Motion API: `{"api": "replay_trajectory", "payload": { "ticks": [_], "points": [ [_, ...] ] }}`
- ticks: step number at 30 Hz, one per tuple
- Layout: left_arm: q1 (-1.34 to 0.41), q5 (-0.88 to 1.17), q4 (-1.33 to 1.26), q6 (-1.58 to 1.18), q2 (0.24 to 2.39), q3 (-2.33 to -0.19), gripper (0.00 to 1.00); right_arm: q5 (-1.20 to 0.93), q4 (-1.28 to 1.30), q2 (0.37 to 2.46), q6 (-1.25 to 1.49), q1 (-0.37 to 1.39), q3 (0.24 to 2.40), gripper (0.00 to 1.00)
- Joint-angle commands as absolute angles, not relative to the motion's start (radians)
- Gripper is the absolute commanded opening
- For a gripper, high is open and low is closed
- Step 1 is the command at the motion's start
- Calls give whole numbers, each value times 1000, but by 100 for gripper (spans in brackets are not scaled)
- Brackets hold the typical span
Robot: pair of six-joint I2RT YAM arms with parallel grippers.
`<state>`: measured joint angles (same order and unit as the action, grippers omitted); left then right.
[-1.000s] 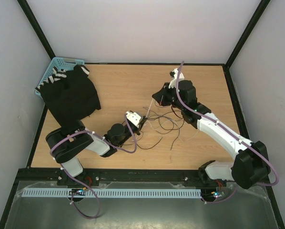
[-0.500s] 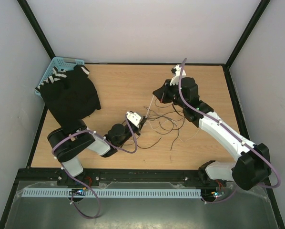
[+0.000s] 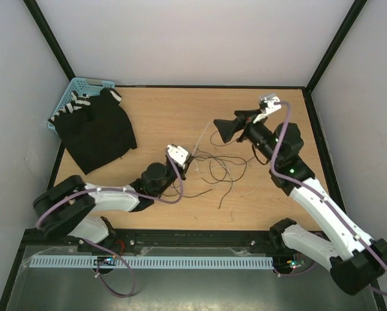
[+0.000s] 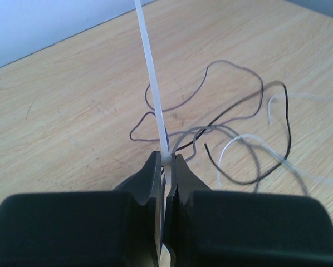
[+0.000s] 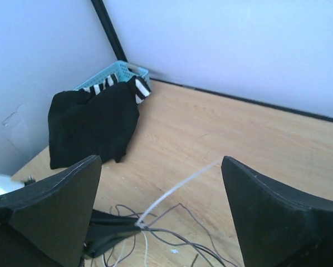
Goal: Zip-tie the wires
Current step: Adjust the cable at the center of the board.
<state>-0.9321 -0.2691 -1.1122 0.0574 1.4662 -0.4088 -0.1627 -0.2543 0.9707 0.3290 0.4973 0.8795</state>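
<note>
My left gripper [image 3: 186, 161] [image 4: 166, 160] is shut on the lower end of the white zip tie [image 4: 151, 78] at mid-table. The strip rises from its jaws and slants toward the back right [image 3: 200, 142]. At the jaws the zip tie meets the wires [image 4: 241, 130], thin dark and pale strands that curl loosely over the wood [image 3: 221, 167]. My right gripper [image 3: 221, 130] [image 5: 161, 162] hovers just beyond the strip's free end, jaws wide open and holding nothing. In the right wrist view the zip tie [image 5: 179, 188] arcs between the two fingers without touching either.
A black cloth with white stripes [image 3: 96, 129] [image 5: 94, 125] lies at the back left, partly over a light blue basket [image 3: 83, 84] [image 5: 115, 73]. Black frame posts and pale walls bound the wooden table [image 3: 167, 110].
My right gripper has opened, let go of the zip tie's free end and drawn back to the right. The left arm has stretched out lower, still gripping the tie. The wires shifted slightly.
</note>
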Motion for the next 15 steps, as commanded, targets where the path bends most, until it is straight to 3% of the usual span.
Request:
{"api": "replay_trajectory", "payload": {
  "ticks": [1, 9, 15],
  "points": [
    [-905, -301, -742, -19, 1328, -517, 0, -79, -280, 857, 194, 492, 802, 99],
    [-819, -190, -484, -165, 1185, -599, 0, -197, -255, 756, 110, 490, 673, 100],
    [-777, -117, -223, -238, 1117, -714, 0, -513, -365, 800, 166, 490, 571, 86]
  ]
}}
